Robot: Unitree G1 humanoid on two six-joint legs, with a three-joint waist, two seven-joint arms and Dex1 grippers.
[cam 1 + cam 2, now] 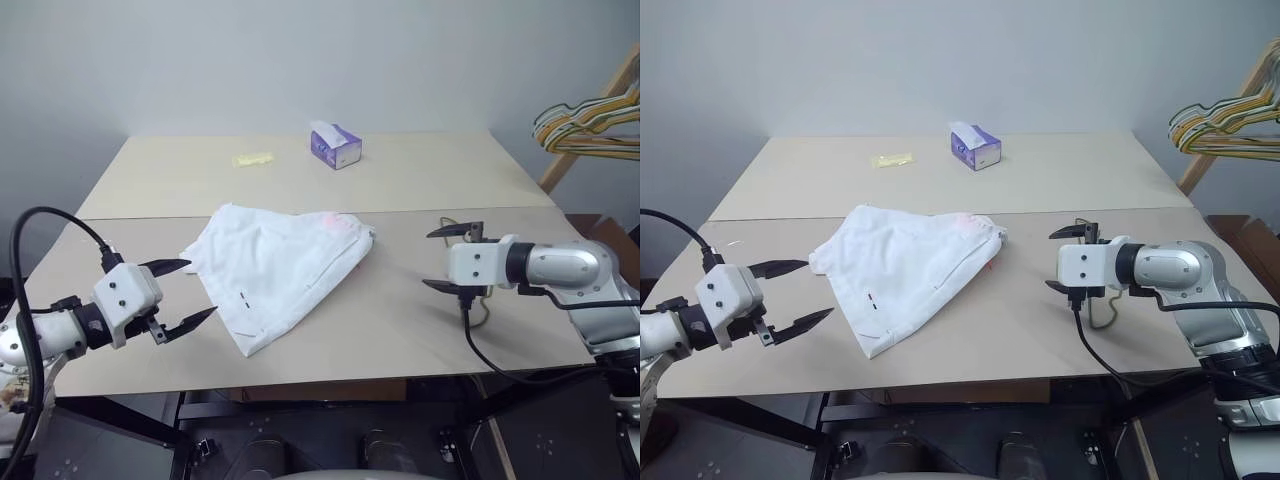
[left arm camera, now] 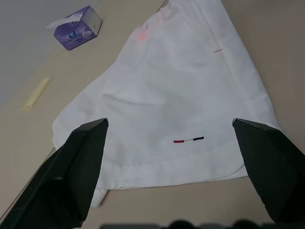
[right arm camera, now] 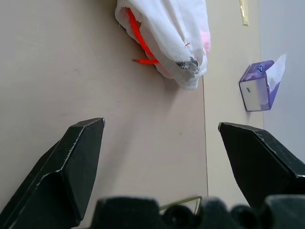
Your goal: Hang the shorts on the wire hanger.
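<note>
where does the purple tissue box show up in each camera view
Left eye view: tissue box at top centre, far side of the table.
Right eye view: same spot.
Left wrist view: upper left corner.
Right wrist view: right edge.
Shared landmark: the shorts, nearer than the box.

Wide-open right tool [image 3: 159, 164] above bare table [image 3: 71, 71], shorts [image 3: 171, 33] beyond.
</note>
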